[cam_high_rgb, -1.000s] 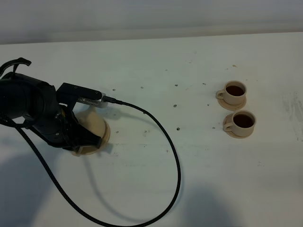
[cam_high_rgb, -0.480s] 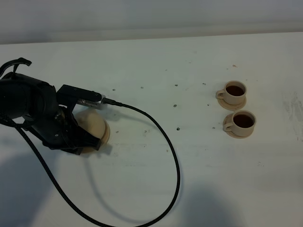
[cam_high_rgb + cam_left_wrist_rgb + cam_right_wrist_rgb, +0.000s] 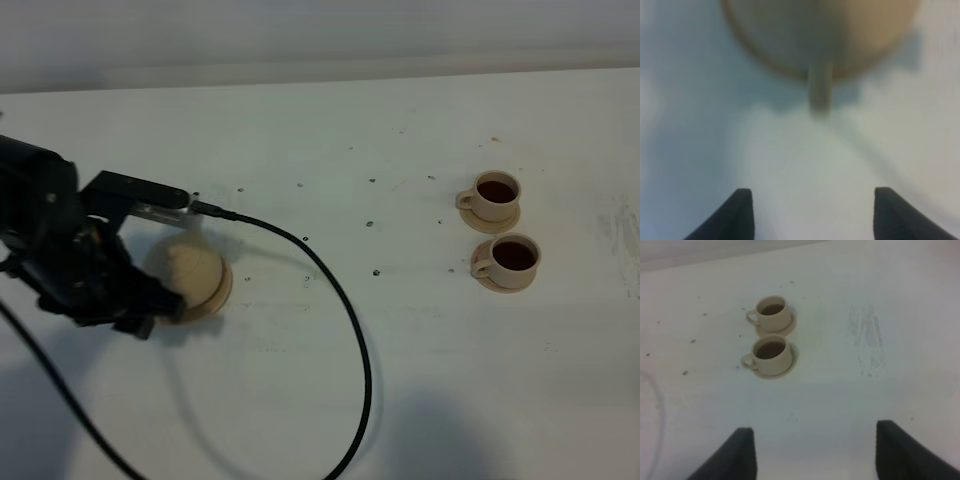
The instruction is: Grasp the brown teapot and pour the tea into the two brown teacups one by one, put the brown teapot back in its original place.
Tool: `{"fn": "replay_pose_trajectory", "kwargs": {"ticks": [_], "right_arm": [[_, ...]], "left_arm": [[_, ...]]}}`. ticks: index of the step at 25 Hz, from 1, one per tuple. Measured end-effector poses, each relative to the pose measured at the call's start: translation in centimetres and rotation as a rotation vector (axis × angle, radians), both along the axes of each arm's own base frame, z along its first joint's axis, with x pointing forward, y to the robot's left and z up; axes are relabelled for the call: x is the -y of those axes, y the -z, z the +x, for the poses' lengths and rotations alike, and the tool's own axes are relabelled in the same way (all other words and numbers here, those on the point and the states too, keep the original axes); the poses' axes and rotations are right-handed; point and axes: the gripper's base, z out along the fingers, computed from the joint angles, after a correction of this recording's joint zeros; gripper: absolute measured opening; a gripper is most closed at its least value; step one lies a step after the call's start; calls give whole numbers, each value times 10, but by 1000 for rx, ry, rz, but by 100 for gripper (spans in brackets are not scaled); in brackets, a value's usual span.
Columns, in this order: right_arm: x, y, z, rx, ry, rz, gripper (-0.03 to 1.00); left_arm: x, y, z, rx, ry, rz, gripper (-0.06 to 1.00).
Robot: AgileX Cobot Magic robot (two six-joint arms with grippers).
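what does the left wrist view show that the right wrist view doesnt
Only the left wrist view shows the brown teapot, blurred and close, with the left gripper open, empty and apart from it. Only the right wrist view shows the two brown teacups, both holding dark tea on small saucers, with the right gripper open. Both show the white table.

Both grippers, left point(image 3: 810, 215) and right point(image 3: 812, 455), gape wide.
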Motion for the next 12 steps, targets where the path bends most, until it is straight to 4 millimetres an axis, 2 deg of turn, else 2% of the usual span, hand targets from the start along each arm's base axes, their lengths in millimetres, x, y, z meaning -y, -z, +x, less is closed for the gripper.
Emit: {"fn": "replay_pose_trajectory", "kwargs": {"ticks": [3, 6, 9, 12], "right_arm": [[0, 0, 0, 0, 0, 0, 54], [0, 0, 0, 0, 0, 0, 54], [0, 0, 0, 0, 0, 0, 54], [0, 0, 0, 0, 0, 0, 54]], "left_arm": [[-9, -29, -24, -44, -5, 18, 52], [-16, -55, -45, -10, -7, 7, 52], [-24, -64, -69, 38, -9, -15, 52], [-33, -61, -95, 75, -10, -33, 52]]}}
